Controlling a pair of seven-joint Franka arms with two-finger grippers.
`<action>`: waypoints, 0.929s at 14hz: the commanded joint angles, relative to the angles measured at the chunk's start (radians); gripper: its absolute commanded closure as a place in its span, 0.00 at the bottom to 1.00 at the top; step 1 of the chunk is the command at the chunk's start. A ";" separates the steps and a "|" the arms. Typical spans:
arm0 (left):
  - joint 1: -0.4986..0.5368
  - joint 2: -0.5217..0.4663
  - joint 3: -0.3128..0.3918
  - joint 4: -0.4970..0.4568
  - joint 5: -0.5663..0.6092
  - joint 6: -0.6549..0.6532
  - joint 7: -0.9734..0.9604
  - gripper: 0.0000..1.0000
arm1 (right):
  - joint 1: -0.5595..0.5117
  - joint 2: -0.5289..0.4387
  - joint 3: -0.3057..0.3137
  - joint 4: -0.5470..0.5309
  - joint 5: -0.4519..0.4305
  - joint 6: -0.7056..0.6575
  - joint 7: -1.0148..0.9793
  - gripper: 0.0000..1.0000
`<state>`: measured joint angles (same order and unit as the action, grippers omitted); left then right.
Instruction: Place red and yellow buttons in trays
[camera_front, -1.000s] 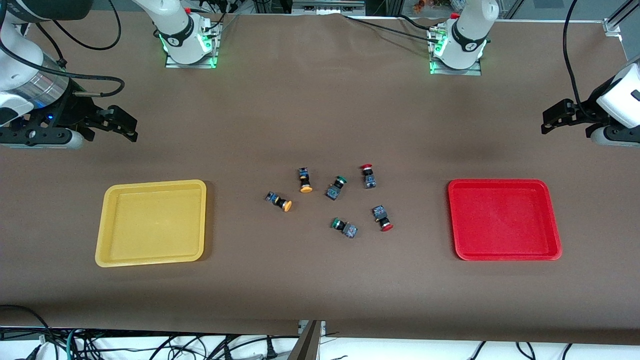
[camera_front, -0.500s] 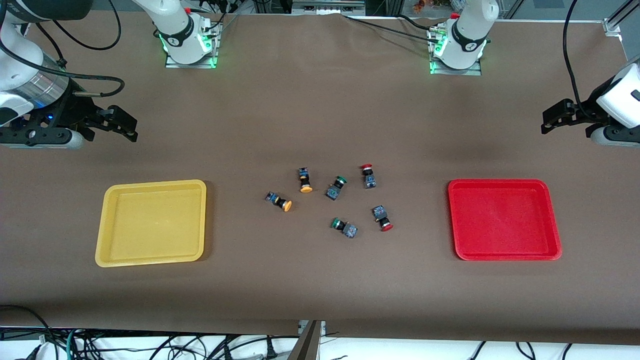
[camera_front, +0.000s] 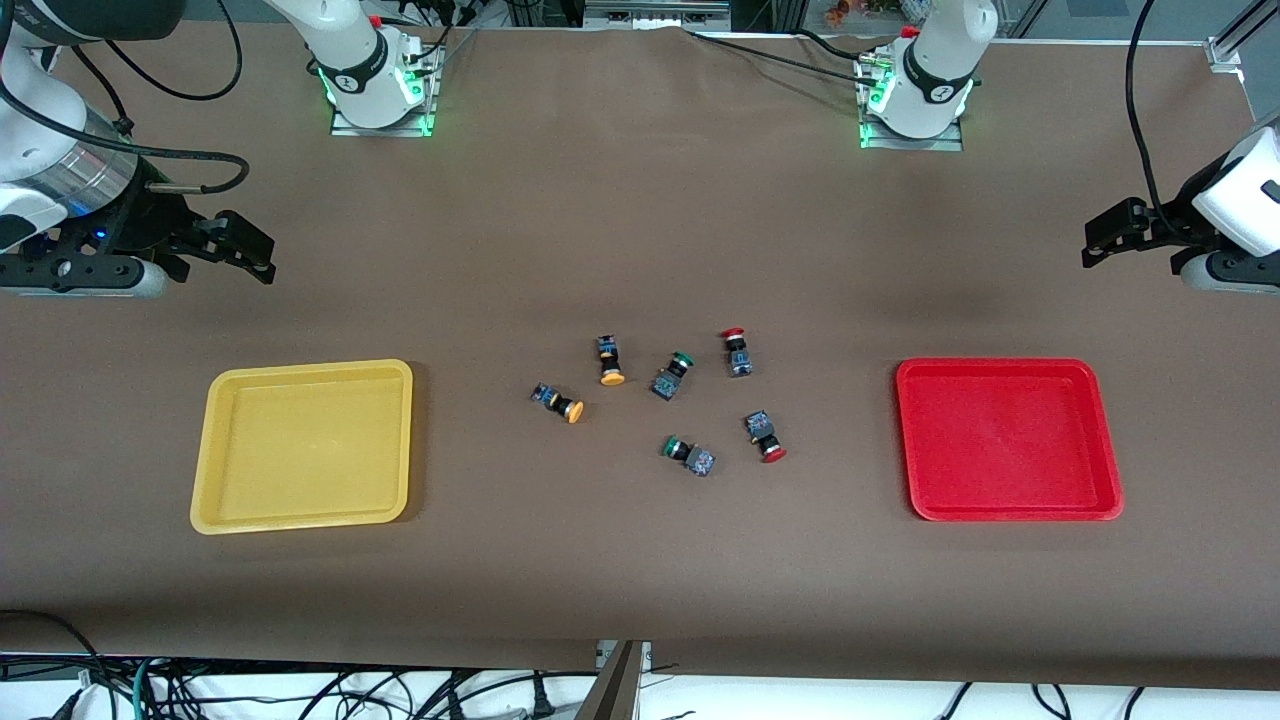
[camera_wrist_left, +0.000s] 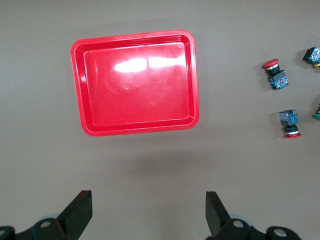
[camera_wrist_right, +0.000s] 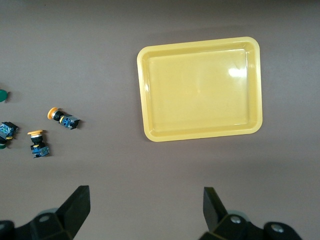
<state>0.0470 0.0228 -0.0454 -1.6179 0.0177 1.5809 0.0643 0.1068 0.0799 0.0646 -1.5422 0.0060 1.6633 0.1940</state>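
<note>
Both arms are cut off at the table's ends in the front view, where the right gripper (camera_front: 250, 250) is seen raised over bare table at the right arm's end and the left gripper (camera_front: 1100, 240) likewise at the left arm's end, each shown by its wrist view with fingers spread wide apart and nothing between them. The yellow tray (camera_front: 305, 445) and the red tray (camera_front: 1008, 440) are seen with nothing in them. Between the trays, well apart from both, the two yellow-capped buttons (camera_front: 612, 360) (camera_front: 557, 402) and two red-capped buttons (camera_front: 737, 352) (camera_front: 765, 436) are shown lying on the table among two green-capped buttons (camera_front: 673, 375) (camera_front: 689, 455), several of them being cut off at the edges of the wrist views.
</note>
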 joint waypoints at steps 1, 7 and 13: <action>0.004 0.014 -0.002 0.029 -0.015 -0.022 0.008 0.00 | -0.001 -0.008 0.003 0.007 0.011 -0.005 0.004 0.00; 0.004 0.025 -0.002 0.029 -0.015 -0.032 0.006 0.00 | 0.001 -0.008 0.003 0.013 0.011 -0.005 0.007 0.00; -0.010 0.075 -0.004 0.018 -0.015 -0.094 0.019 0.00 | 0.001 -0.009 0.023 0.013 0.011 -0.005 0.008 0.00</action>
<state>0.0428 0.0672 -0.0474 -1.6185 0.0177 1.5140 0.0644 0.1081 0.0787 0.0812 -1.5367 0.0063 1.6641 0.1950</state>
